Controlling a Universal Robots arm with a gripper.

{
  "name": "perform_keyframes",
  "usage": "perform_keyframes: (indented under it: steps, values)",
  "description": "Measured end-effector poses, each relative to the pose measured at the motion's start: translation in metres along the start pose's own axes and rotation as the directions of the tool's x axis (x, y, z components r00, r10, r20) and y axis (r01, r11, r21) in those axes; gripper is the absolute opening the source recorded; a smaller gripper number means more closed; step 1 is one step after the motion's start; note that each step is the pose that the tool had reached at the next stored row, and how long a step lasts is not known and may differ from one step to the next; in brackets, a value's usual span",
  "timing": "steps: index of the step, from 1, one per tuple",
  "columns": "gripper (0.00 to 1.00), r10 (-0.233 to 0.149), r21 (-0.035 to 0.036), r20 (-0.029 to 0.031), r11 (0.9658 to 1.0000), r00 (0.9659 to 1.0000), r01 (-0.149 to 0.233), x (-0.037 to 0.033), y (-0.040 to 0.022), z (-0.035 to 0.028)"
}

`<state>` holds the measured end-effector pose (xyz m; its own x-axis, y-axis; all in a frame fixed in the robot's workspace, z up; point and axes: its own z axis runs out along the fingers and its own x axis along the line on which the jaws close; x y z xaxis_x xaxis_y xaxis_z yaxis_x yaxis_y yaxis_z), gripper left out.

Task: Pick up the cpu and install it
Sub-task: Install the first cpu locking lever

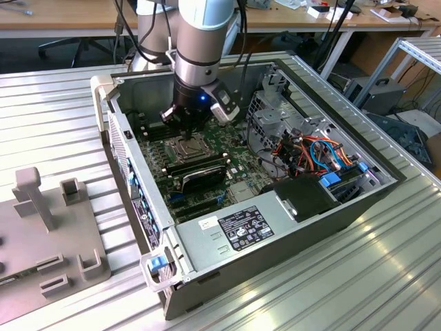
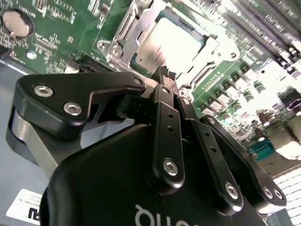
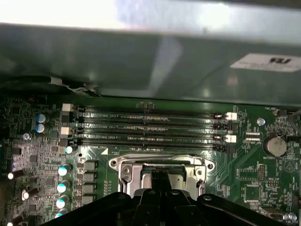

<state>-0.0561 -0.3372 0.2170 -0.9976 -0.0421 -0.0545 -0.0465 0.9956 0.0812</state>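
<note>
An open computer case [image 1: 275, 227] is seen lying on a ribbed metal tabletop [image 1: 55, 117], its green motherboard [image 1: 227, 148] exposed. The gripper [image 1: 185, 128] is lowered inside the case, directly above the socket [image 1: 180, 147]. In the second wrist view, the cpu [image 2: 176, 43] (a flat square chip with a dull silver-grey top) is seen lying in the socket [image 2: 141, 33], framed by bright metal. The black fingers [image 2: 164, 75] are drawn close together just above the chip's edge, with nothing held between them; contact with the chip cannot be told. In the first wrist view, four long memory slots [image 3: 150, 129] are shown beside the socket [image 3: 162, 169]. A grey power supply [image 1: 238, 231] and a tangle of coloured cables [image 1: 317, 155] are crowded nearby. A grey fixture [image 1: 48, 234] is placed outside the case.
</note>
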Motion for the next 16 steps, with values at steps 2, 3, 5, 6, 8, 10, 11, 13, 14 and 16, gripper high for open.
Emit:
perform_keyframes:
  steps: [2,3,5,6,8,10,11,13,14,16]
  values:
    - [0.11,0.001,0.0000,-0.0026,1.0000,1.0000,-0.001,-0.0006,-0.0043,-0.0003]
    - [0.11,0.002,-0.0001,-0.0040,1.0000,1.0000,-0.002,-0.0012,-0.0059,-0.0004]
    - [0.11,0.004,-0.0001,-0.0100,1.0000,0.9999,-0.004,-0.0040,-0.0107,-0.0006]
    - [0.11,0.004,0.0005,-0.0105,1.0000,0.9999,-0.004,-0.0042,-0.0108,-0.0006]
    - [0.11,0.004,0.0009,-0.0107,1.0000,0.9999,-0.004,-0.0042,-0.0108,-0.0012]
    - [0.11,0.004,0.0007,-0.0106,1.0000,0.9999,-0.004,-0.0043,-0.0107,-0.0028]
    - [0.11,0.004,0.0007,-0.0106,1.0000,0.9999,-0.004,-0.0044,-0.0106,-0.0039]
    - [0.11,0.004,0.0007,-0.0106,1.0000,0.9999,-0.004,-0.0046,-0.0104,-0.0064]
    - [0.11,0.004,0.0007,-0.0106,1.0000,0.9999,-0.004,-0.0047,-0.0102,-0.0085]
    - [0.11,0.004,0.0017,-0.0106,1.0000,0.9999,-0.004,-0.0049,-0.0100,-0.0100]
